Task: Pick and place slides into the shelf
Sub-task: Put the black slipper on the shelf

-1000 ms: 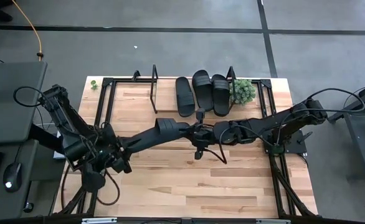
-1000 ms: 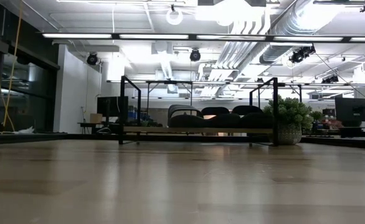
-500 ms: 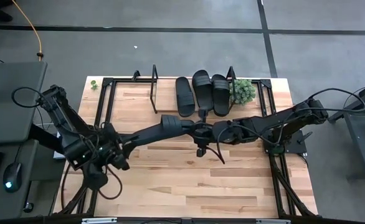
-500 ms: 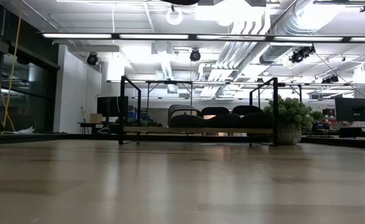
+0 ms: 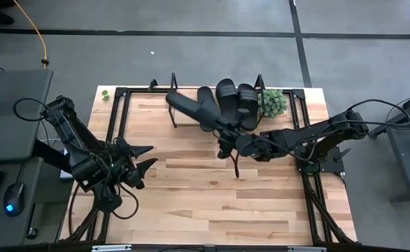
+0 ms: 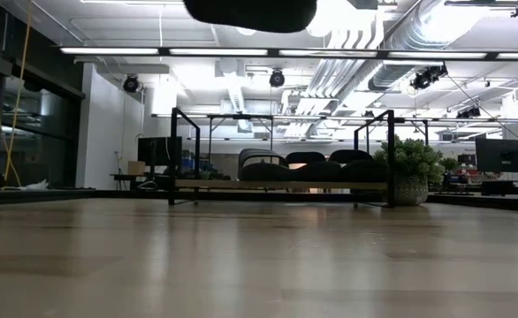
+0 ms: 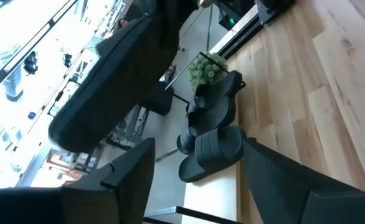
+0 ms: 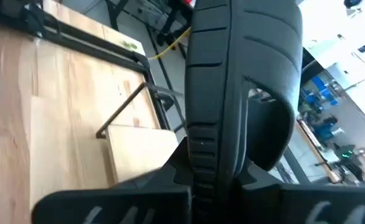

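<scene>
Between the closed fingers of the right gripper [image 5: 227, 137] a fourth slide [image 5: 191, 108] is pinched by one end, and from that grip it is carried out level, above the empty part of the shelf [image 5: 185, 117]. Three slides [image 5: 226, 102] are already lined up on the shelf, just beside the fingers, with a small potted plant [image 5: 273, 102] past them. The left gripper [image 5: 146, 155] is parked well away from the shelf, its fingers spread wide and empty. Because the slide is held only at one end, a droop or a twist out of the grip is judged likely. If it is lowered askew, the nearest shelved slide may be knocked, or the black end frame [image 5: 173, 99] struck. If it is released too high, a bounce off the board is possible.
</scene>
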You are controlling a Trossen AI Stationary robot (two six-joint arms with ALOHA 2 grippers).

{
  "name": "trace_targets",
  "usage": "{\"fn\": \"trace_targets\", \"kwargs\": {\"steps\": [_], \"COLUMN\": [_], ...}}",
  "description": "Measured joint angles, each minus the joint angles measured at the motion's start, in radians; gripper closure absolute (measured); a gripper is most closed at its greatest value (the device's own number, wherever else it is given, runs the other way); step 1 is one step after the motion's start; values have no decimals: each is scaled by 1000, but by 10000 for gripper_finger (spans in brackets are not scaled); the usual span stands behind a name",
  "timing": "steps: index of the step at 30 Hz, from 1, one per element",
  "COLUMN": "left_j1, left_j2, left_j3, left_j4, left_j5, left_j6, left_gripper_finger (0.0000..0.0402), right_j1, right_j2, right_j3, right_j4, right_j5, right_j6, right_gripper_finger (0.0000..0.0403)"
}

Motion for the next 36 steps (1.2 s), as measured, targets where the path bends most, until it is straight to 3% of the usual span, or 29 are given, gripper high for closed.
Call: {"fn": "trace_targets", "kwargs": {"steps": [14,27,36], "left_j1": [1,2,2], "left_j2": [0,0,1], "left_j3": [0,0,0], "left_j4": [-15,-14,-12], "left_j5": [-2,-1,5], "left_j6": [-19,-20,-20], "left_gripper_finger": [215,224,224], "right_j1": [-6,-37,-49], "right_j2": [69,157,226], "right_j3": [0,-1,17], "right_j4": [-18,119,122], "right_j5": [134,298,294], "right_j6": [74,116,143], "right_gripper_finger": [395,395,395]}}
